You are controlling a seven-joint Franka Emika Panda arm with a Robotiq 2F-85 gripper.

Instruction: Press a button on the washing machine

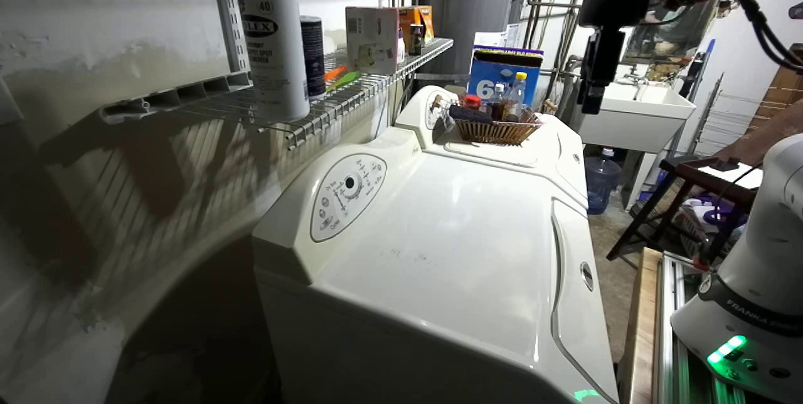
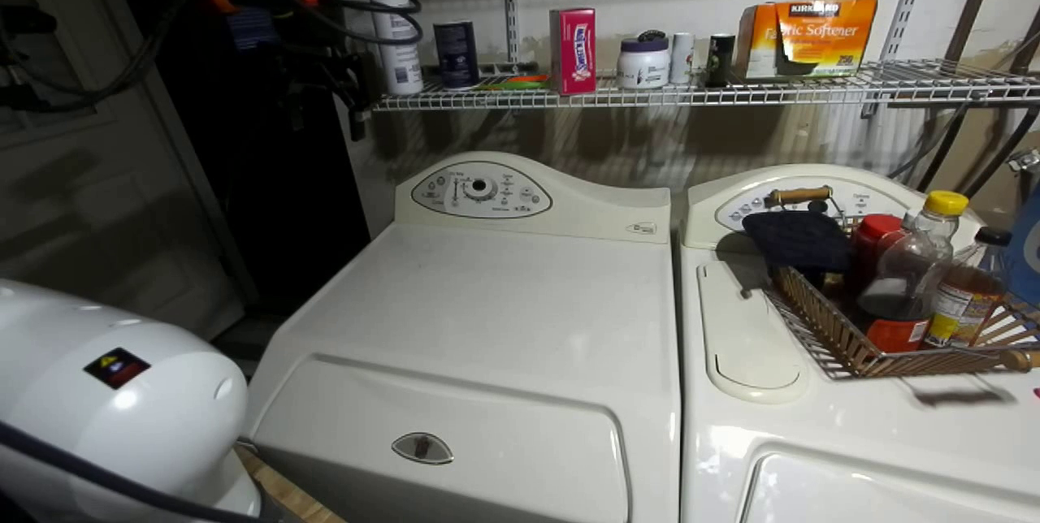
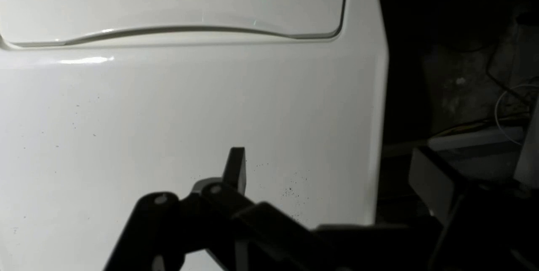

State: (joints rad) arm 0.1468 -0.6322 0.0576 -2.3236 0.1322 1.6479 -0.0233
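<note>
The washing machine is a large white boxy machine with a glossy top. It shows in both exterior views and fills much of the wrist view. Its raised control panel is an oval with grey markings and a dark round spot; it also shows in an exterior view and is out of the wrist view. My gripper hangs in the air, apart from the machine. In the wrist view its fingers are wide apart with nothing between them, over the machine's side edge.
A second white machine stands beside it, bearing a wicker basket with bottles. A wire shelf with a spray bottle, boxes and jars runs along the wall above the panel. The robot base stands in front.
</note>
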